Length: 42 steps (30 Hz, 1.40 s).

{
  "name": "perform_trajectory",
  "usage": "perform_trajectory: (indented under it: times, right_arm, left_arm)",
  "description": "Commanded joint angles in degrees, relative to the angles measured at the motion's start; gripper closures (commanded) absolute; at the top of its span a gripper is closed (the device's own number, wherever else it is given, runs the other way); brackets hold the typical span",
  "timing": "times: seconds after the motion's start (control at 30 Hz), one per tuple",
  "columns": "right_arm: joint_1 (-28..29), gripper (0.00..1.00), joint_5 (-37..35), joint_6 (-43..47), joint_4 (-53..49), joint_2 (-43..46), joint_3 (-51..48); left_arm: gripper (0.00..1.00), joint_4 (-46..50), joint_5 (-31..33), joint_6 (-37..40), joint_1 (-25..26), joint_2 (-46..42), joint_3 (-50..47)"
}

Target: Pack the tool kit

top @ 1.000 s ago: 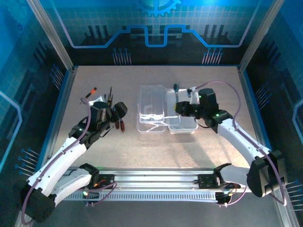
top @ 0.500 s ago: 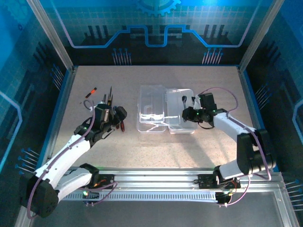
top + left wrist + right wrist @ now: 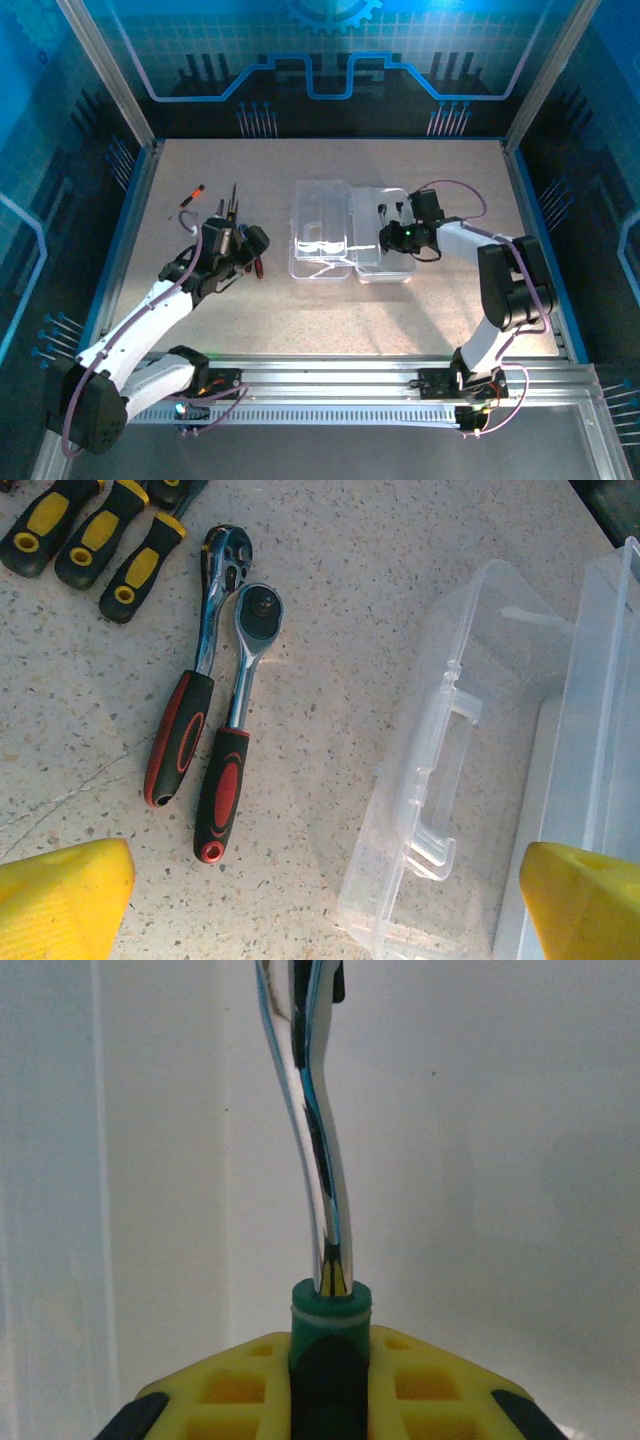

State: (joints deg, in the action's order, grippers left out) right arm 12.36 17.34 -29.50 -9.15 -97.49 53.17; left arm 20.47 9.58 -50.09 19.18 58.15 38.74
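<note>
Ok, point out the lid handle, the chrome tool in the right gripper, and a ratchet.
lid handle (image 3: 430,770), left wrist view, its moulded bar.
chrome tool (image 3: 325,1180), right wrist view, its shaft.
ratchet (image 3: 222,790), left wrist view, its red grip.

Ratchets (image 3: 222,780) wear red-black handles, screwdrivers (image 3: 92,532) yellow-black, the tool (image 3: 325,1160) chrome with green collar.

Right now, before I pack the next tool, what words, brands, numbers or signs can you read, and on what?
No text can be read anywhere.
On the back panel: a gear emblem and circuit lines, no letters.
No marking shows on the red-handled ratchet, the yellow-handled tools, the clear case or the chrome-shafted tool.
</note>
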Motion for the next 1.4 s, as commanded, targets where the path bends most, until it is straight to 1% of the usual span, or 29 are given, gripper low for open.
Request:
perform_trajectory:
  times: [0.0,0.2,0.3,0.4,0.5,0.7,0.83,0.93,1.13,1.23,1.3,1.37]
  right_arm:
    - [0.7,0.85,2.2,1.4,0.4,-1.8,3.0]
    - [0.9,0.83,4.1,1.5,-0.5,-3.9,4.3]
    - [1.1,0.82,4.0,1.5,-0.9,-3.8,4.1]
    - [1.2,0.77,3.6,1.8,-1.7,-3.6,4.3]
    - [1.2,0.74,3.8,2.1,-2.5,-3.9,4.9]
    - [1.5,0.73,4.8,1.8,-2.6,-4.5,5.4]
    - [1.4,0.72,7.9,0.2,-0.6,-3.4,4.5]
    - [1.4,0.69,10.0,-1.2,0.5,-1.6,4.1]
    - [0.8,0.68,10.4,-1.5,-0.6,2.0,3.9]
    - [0.1,0.71,9.3,-1.0,-1.4,3.7,3.6]
    - [-0.3,0.75,7.9,-0.4,-2.1,5.3,3.2]
    - [-0.7,0.77,7.5,-0.1,-2.6,7.2,2.7]
  left_arm:
    - [0.01,0.3,-1.2,0.4,-0.6,0.0,1.5]
    - [0.01,0.6,-2.0,0.3,-0.7,0.1,1.9]
    - [0.01,0.8,-2.4,0.2,-0.7,0.2,2.1]
    - [0.01,0.9,-2.6,0.3,-0.7,0.4,2.3]
    - [0.01,1.0,-2.7,0.4,-0.8,0.6,2.8]
    - [0.01,1.2,-3.1,0.7,-0.8,0.7,2.9]
    - [0.01,1.7,-3.1,1.2,-0.9,0.7,3.1]
    - [0.01,1.7,-3.0,1.3,-1.0,0.8,3.2]
    - [0.01,1.3,-3.2,1.3,-1.1,1.0,3.1]
    - [0.01,0.8,-3.3,1.5,-1.1,1.3,2.7]
    - [0.01,0.8,-3.4,1.9,-1.2,1.8,2.7]
    - [0.02,1.0,-3.9,2.6,-1.3,2.6,2.9]
